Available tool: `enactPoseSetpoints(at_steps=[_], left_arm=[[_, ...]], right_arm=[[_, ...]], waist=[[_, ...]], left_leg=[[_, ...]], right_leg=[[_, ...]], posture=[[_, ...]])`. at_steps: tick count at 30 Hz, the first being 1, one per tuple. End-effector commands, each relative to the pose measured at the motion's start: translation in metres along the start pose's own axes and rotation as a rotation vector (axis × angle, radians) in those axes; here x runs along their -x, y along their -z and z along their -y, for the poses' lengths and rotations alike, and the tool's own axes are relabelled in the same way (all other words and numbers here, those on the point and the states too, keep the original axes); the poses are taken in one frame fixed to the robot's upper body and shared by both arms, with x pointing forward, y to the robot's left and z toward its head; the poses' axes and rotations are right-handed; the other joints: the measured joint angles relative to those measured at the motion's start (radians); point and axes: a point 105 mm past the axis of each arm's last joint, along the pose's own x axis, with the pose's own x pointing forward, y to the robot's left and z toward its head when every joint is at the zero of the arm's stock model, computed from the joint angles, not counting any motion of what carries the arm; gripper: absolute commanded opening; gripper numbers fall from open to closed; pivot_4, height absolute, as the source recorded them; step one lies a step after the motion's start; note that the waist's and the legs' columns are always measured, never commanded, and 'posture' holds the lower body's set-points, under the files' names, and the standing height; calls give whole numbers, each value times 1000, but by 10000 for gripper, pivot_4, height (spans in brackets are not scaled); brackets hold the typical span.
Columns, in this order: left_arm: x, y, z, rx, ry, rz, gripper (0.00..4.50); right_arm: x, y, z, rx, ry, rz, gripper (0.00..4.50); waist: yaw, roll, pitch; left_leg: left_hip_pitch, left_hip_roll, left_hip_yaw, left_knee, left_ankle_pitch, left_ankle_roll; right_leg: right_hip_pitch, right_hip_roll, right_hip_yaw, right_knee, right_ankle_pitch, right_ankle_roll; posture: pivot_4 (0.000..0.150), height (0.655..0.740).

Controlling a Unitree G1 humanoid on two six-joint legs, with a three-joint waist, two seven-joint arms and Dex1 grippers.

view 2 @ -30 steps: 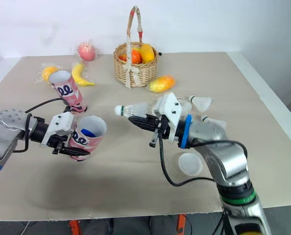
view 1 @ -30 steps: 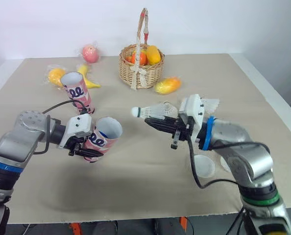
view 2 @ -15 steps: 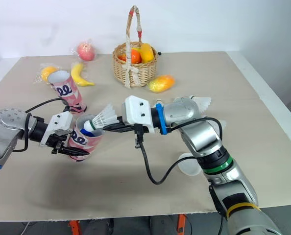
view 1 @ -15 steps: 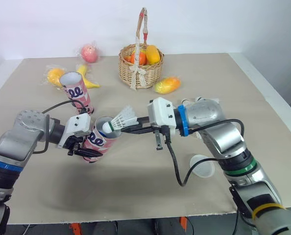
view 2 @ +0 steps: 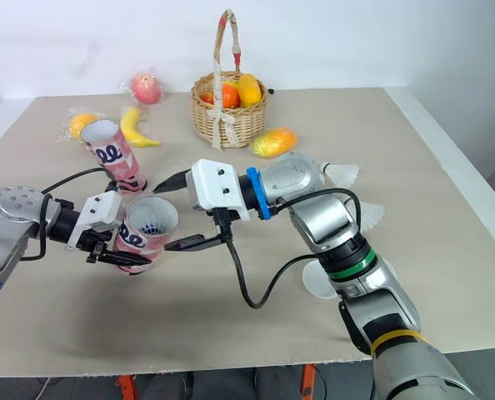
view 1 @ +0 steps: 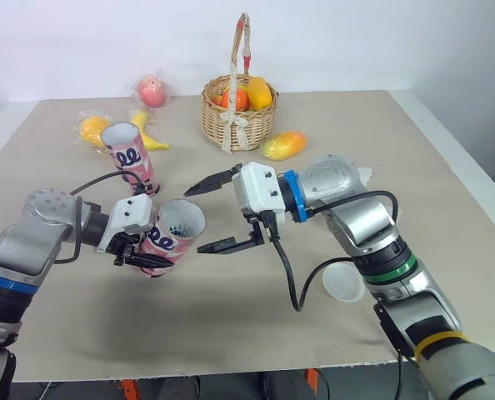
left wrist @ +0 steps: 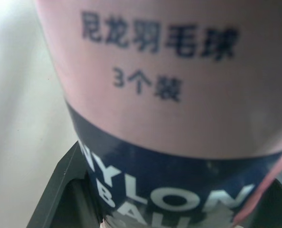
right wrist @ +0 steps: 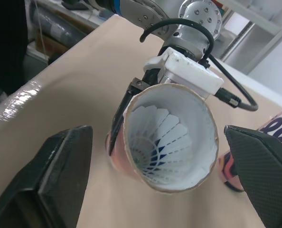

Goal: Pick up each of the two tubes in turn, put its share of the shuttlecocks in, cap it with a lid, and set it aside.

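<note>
You are filling the tilted tube (view 1: 168, 242), pinched in your left hand (view 1: 147, 254), one shuttlecock (right wrist: 157, 137) inside, right hand (view 1: 192, 220) spread at its mouth; capping and the standing tube (view 1: 132, 157) are waiting.

Looked like a robot lab, not a home: cloth-covered table (view 1: 256, 308), bare white wall (view 1: 356, 42) right behind the basket (view 1: 240, 112), bagged prop fruit (view 1: 95, 129) left of the basket, metal racking (right wrist: 257, 14) off-table.
</note>
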Motion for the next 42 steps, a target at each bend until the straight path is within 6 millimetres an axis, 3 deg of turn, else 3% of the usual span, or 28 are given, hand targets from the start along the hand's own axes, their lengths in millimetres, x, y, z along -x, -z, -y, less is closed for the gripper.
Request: enactPoseSetpoints(at_steps=[1, 4, 7, 12, 19, 30, 35, 39, 42], left_arm=[[-3, 12, 4, 47, 18, -31, 26737], [-3, 12, 5, 48, 16, -27, 26737], [-3, 12, 6, 54, 14, -25, 26737], [-3, 14, 9, 65, 9, -24, 26737], [-4, 14, 10, 69, 8, -22, 26737], [-4, 12, 10, 67, 1, -20, 26737], [-3, 11, 9, 71, -3, -21, 26737], [-3, 12, 10, 75, -5, -21, 26737], [-2, 11, 11, 76, -6, -20, 26737]], right_arm=[[30, -20, 14, -67, 115, 93, 44702], [61, -12, 22, -222, 315, 143, 44702], [89, 19, 16, -363, 561, 68, 44702], [109, 60, -1, -604, 907, -36, 44702], [100, 94, -4, -755, 1104, -150, 44702], [74, 127, 23, -747, 1129, -231, 44702], [71, 142, 40, -705, 1174, -273, 44702], [64, 146, 53, -677, 1178, -267, 44702], [58, 147, 57, -642, 1168, -272, 36743]], waist=[[0, 0, 0], [0, 0, 0], [1, 0, 0], [-3, 4, 0], [-3, 4, 0], [-3, 5, 0], [-4, 5, 0], [-8, 5, 0], [-10, 5, 0]], left_leg=[[0, 0, 0, 0, 0, 0], [0, 0, 0, 0, 0, 0], [0, 0, 0, 0, 0, 0], [0, 0, 1, -1, 0, 1], [0, 0, 1, 0, 0, 0], [0, 0, 1, -1, 0, 0], [0, 0, 1, -1, 0, 0], [0, 0, 2, -1, 0, 0], [0, 0, 1, -1, 0, 0]], right_leg=[[0, 0, 0, 0, 0, 0], [0, 0, 0, 0, 0, 0], [1, 0, -1, 0, 0, 0], [-1, 0, 0, 1, 0, -1], [-1, 1, 1, 2, 0, 0], [-2, 1, 1, 2, 0, 0], [-2, 1, 1, 2, 0, 0], [-2, 0, 1, 2, 0, 0], [-2, 0, 1, 2, 0, 0]], posture=[[1500, 7400], [1500, 7400], [1500, 7400], [1500, 7400], [1500, 7400], [1500, 7400], [1500, 7400], [1500, 7400], [1500, 7400]])
